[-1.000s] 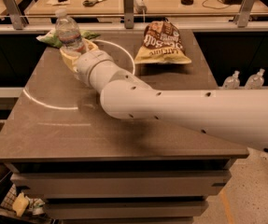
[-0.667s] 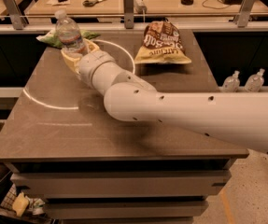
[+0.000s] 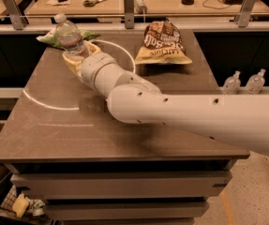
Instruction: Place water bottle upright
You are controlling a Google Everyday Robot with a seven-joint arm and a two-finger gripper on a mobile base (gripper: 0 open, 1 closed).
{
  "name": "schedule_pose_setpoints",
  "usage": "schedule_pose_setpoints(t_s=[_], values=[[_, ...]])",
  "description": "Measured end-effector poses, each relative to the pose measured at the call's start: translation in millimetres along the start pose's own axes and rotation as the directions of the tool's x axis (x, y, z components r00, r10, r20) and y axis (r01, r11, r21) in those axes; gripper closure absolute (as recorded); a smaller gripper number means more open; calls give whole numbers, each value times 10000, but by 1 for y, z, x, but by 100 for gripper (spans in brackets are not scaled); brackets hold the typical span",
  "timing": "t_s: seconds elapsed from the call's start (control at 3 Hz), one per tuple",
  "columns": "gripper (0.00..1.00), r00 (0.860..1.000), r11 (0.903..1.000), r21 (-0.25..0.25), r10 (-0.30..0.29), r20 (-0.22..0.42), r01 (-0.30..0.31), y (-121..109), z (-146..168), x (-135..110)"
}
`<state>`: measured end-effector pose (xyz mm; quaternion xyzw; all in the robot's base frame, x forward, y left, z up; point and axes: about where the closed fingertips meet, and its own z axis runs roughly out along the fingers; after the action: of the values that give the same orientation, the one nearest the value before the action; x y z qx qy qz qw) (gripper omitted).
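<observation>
Now my jaws sit well left of the chip bag (image 3: pixel 164 43), clasped around the lower body of the water bottle (image 3: pixel 70 35). The bottle stands nearly upright, its white cap leaning slightly away from the bag (my tan pads (image 3: pixel 72 61) hide its base). A green packet (image 3: pixel 47 37) lies just behind the bottle. Two small nozzle bottles (image 3: pixel 231 82) stand right of the bag, off the bench (image 3: pixel 78 125). My arm (image 3: pixel 195 116) crosses in front of the bag.

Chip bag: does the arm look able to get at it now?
Likely not yet: the end effector, at the back left of the table, is shut on the water bottle. Otherwise the chip bag lies close by, nothing between.
</observation>
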<state>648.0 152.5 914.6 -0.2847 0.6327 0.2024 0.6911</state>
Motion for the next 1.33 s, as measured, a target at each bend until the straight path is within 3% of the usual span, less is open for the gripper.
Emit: schedule_pose_setpoints(t_s=[1.33], values=[[100,9985,9984,-99,553,14,-553,10,-4,20]])
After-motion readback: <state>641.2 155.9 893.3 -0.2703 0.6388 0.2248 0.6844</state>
